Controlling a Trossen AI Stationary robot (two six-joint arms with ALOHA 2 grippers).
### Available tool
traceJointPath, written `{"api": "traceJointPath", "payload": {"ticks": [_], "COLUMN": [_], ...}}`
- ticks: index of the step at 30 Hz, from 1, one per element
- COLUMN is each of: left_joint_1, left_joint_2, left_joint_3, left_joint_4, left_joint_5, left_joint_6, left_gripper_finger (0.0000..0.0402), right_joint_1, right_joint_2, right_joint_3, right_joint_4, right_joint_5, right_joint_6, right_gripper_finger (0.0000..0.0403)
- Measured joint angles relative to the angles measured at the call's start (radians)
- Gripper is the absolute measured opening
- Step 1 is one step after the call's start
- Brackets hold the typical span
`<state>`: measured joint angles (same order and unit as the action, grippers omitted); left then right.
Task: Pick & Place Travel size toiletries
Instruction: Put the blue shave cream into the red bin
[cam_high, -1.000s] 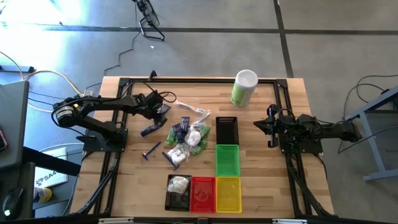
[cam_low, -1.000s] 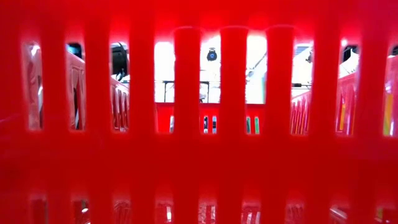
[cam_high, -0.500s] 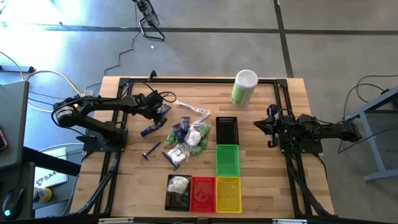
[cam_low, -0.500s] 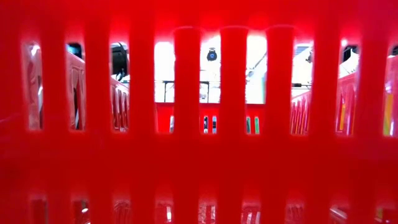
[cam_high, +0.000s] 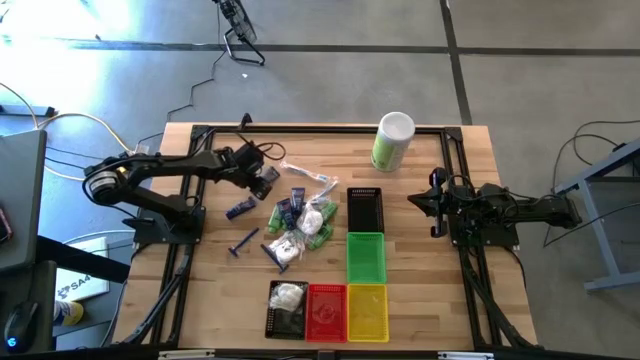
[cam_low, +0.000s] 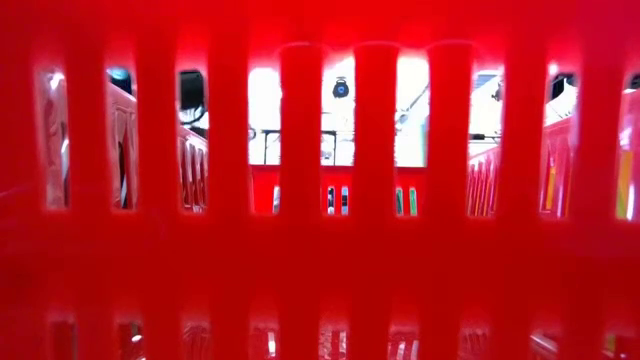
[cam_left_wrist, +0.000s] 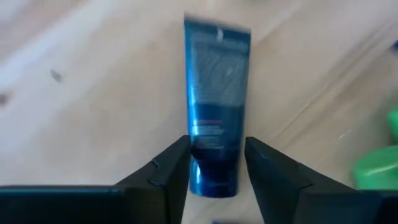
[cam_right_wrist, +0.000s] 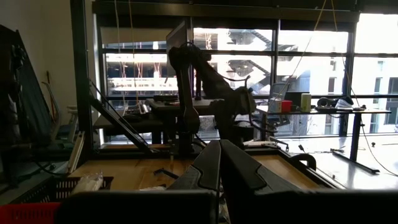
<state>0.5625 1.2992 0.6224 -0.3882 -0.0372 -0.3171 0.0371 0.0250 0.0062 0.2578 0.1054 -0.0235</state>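
Wooden table (cam_high: 420, 300), seen from above, carrying the following.

Left gripper (cam_left_wrist: 216, 163): reaching in from the left side toward the middle of the table, hovering over a dark blue tube (cam_left_wrist: 214, 106). The wrist view is showing the tube's lower end sitting between the two fingers, which are standing narrowly apart at either side of it; whether they are pressing on the tube I cannot tell. From above, this gripper (cam_high: 262, 180) is sitting just left of the pile.

Right gripper (cam_right_wrist: 219, 163): waiting at the right side of the table (cam_high: 437, 202), fingers pressed together, holding nothing.

Pile of travel size toiletries (cam_high: 303, 222): lying in the middle of the table, left of the baskets; small green bottles, white pouches and dark tubes are mixed together there. A second dark blue tube (cam_high: 238, 209) is lying apart, left of the pile. A thin blue stick-like item (cam_high: 243, 244) is lying nearer the front edge.

Baskets: black basket (cam_high: 365, 208) and green basket (cam_high: 366, 257) are standing in a column right of the pile; along the front edge, another black basket (cam_high: 272, 318) holding a white pouch (cam_high: 288, 294), then a red basket (cam_high: 325, 311) and a yellow basket (cam_high: 367, 311), touching side by side.

Green-and-white canister (cam_high: 392, 141): standing upright near the far edge.

The low view is filled by the red basket's slatted wall (cam_low: 320, 200).
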Motion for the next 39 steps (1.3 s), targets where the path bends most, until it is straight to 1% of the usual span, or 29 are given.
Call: {"api": "traceJointPath", "payload": {"ticks": [5,9,12,15,30,34,39], "left_joint_1": [0.000,0.000,0.000,0.000,0.000,0.000,0.000], "left_joint_2": [-0.038,-0.071,-0.090,-0.092,-0.087,-0.086,-0.086], "left_joint_3": [0.052,0.068,0.068,0.068,0.069,0.069,0.069], "left_joint_4": [-0.008,-0.062,-0.109,-0.148,-0.137,-0.137,-0.137], "left_joint_5": [0.003,0.007,0.005,0.003,0.001,-0.007,-0.049], "left_joint_6": [0.036,0.054,0.061,0.069,0.088,0.085,0.078], "left_gripper_finger": [0.0092,0.0060,0.0048,0.0045,0.0048,0.0077,0.0138], "right_joint_1": [0.000,0.000,0.000,0.000,0.000,0.000,0.000], "right_joint_2": [0.000,0.000,0.000,0.000,0.000,0.000,0.000], "right_joint_3": [0.000,0.000,0.000,0.000,0.000,0.000,0.000], "right_joint_4": [0.000,0.000,0.000,0.000,0.000,0.000,0.000], "right_joint_5": [0.000,0.000,0.000,0.000,0.000,0.000,0.000], "right_joint_6": [0.000,-0.003,-0.003,-0.003,-0.004,-0.003,-0.003], "right_gripper_finger": [0.0002,0.0002,0.0002,0.0002,0.0002,0.0002,0.0002]}}
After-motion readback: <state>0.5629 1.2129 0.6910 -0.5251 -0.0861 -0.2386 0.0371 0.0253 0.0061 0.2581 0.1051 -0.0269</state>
